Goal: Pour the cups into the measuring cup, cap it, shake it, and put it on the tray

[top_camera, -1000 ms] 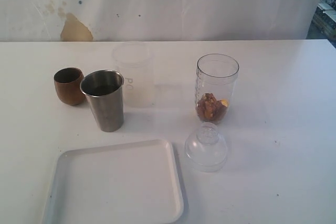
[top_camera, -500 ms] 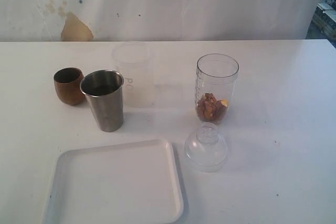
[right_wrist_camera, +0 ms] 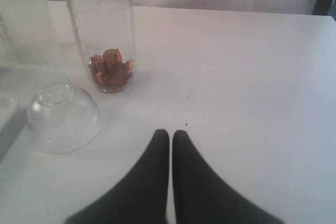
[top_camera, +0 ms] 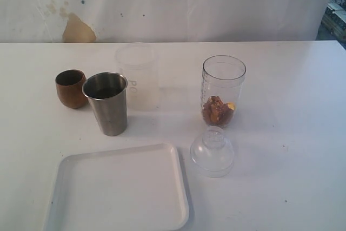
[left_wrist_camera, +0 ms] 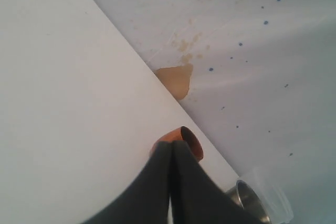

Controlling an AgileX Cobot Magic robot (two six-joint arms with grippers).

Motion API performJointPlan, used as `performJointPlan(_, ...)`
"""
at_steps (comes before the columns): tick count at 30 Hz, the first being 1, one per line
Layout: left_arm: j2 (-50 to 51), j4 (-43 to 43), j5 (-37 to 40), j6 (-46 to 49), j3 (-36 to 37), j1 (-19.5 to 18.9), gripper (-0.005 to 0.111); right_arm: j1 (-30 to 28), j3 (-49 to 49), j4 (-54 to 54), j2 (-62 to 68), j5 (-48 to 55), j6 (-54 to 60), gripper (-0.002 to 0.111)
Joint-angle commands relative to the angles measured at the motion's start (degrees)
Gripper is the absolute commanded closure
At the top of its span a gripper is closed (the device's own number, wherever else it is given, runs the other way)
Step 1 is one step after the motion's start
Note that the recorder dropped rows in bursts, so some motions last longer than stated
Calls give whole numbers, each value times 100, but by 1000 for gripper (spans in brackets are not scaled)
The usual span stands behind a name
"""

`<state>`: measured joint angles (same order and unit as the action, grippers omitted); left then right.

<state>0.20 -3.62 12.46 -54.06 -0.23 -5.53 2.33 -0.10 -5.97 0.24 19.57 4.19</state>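
The tray (top_camera: 119, 190) lies flat at the near edge of the desk (top_camera: 292, 133), left of centre, with nothing on it; just beside its far right corner the lid (top_camera: 212, 152) stands dome up on the desk, apart from the measuring cup (top_camera: 223, 79); that cup stands upright and uncapped straight behind the lid, near it, with brown chunks (top_camera: 219, 111) piled in its bottom; to the left, behind the tray, the tumbler (top_camera: 107, 103) stands upright; the wooden cup (top_camera: 71, 88) sits just beside it, a little further back and to its left; the frosted cup (top_camera: 138, 77) stands upright behind the tumbler's right side, furthest back of the cups; past the desk rises a white wall (top_camera: 216, 4) with a tan stain (top_camera: 77, 30) and dark specks.

The right fingers (right_wrist_camera: 152, 177) are pressed together, gripping nothing, over bare desk, with the lid and the measuring cup ahead of them; the left fingers (left_wrist_camera: 160, 182) are likewise closed and empty, their tips lying before the wooden cup in that view.
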Motion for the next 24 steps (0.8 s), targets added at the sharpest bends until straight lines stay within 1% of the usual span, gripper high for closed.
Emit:
performJointPlan(1, -20, -29, -82, 31, 23, 41, 107, -11, 10, 2, -24, -32, 31, 106)
performJointPlan(5, -20, -29, 123, 50, 23, 41, 107, -11, 10, 2, -24, -32, 31, 106)
performJointPlan(7, -20, -29, 94, 444, 23, 41, 107, -11, 10, 2, -24, -32, 31, 106)
performJointPlan(9, -20, -29, 84, 1149, 23, 41, 107, -11, 10, 2, -24, -32, 31, 106)
performJointPlan(12, -20, -29, 84, 2458, 23, 41, 107, -11, 10, 2, -24, -32, 31, 106)
performJointPlan(13, -20, -29, 84, 3328, 23, 41, 107, -11, 10, 2, -24, -32, 31, 106)
performJointPlan(15, -20, -29, 84, 4773, 23, 41, 107, -11, 10, 2, -24, -32, 31, 106)
performJointPlan(16, -20, -29, 84, 5320, 23, 41, 107, -11, 10, 2, -24, -32, 31, 106)
performJointPlan(17, -20, -29, 84, 5580, 23, 41, 107, -11, 10, 2, -24, -32, 31, 106)
performJointPlan(20, -20, -29, 84, 5369, 23, 41, 107, -11, 10, 2, -24, -32, 31, 106)
performJointPlan(24, -20, -29, 72, 5371, 23, 41, 107, -11, 10, 2, -24, -32, 31, 106)
